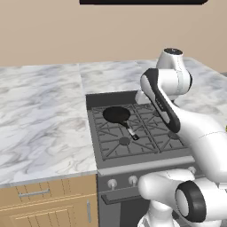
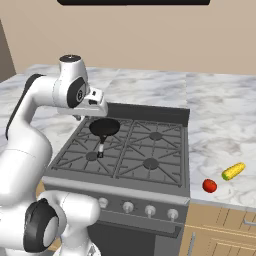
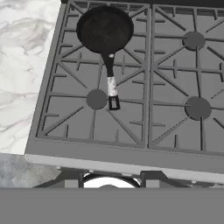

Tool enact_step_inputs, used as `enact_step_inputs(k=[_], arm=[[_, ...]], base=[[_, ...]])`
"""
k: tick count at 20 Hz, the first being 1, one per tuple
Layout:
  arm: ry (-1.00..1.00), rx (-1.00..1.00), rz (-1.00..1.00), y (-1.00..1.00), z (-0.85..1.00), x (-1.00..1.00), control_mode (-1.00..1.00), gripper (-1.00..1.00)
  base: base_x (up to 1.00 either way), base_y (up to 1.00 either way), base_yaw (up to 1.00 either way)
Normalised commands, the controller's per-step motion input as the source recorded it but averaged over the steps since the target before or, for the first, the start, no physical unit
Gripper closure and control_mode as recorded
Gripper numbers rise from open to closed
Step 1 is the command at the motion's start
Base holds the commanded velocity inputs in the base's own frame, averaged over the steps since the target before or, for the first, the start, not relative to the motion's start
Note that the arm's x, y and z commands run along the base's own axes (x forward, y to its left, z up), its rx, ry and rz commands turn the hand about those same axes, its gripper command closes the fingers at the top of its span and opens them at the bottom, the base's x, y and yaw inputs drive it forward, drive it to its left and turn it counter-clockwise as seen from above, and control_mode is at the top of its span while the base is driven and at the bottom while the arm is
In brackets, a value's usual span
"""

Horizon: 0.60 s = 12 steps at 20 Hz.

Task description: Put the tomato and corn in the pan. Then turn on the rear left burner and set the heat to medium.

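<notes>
Your claw (image 2: 80, 118) is open and empty, hanging high above the stove's (image 2: 165, 172) front left part. Pan (image 2: 104, 128) sits empty on the rear left burner. Tomato (image 2: 209, 186) and corn (image 2: 233, 171) lie close together on the right counter (image 2: 220, 115), near edge.

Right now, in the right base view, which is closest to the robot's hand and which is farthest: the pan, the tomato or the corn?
1. Pan: on the stove's rear left, closest to the gripper.
2. Tomato: on the right counter, near its front edge.
3. Corn: right counter, just beyond the tomato, farthest out.
</notes>
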Motion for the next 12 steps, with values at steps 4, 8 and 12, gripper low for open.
enact_step_inputs(k=[4,8,12], arm=[[0.02,-0.02,-0.02,-0.11,-0.04,0.00,-1.00,-1.00],[0.08,-0.08,-0.10,-0.76,-0.13,0.00,-1.00,-1.00],[0.09,-0.08,-0.08,-1.00,-0.08,0.00,-1.00,-1.00]], base=[[0.00,0.00,0.00],[0.00,0.00,0.00],[0.00,0.00,0.00]])
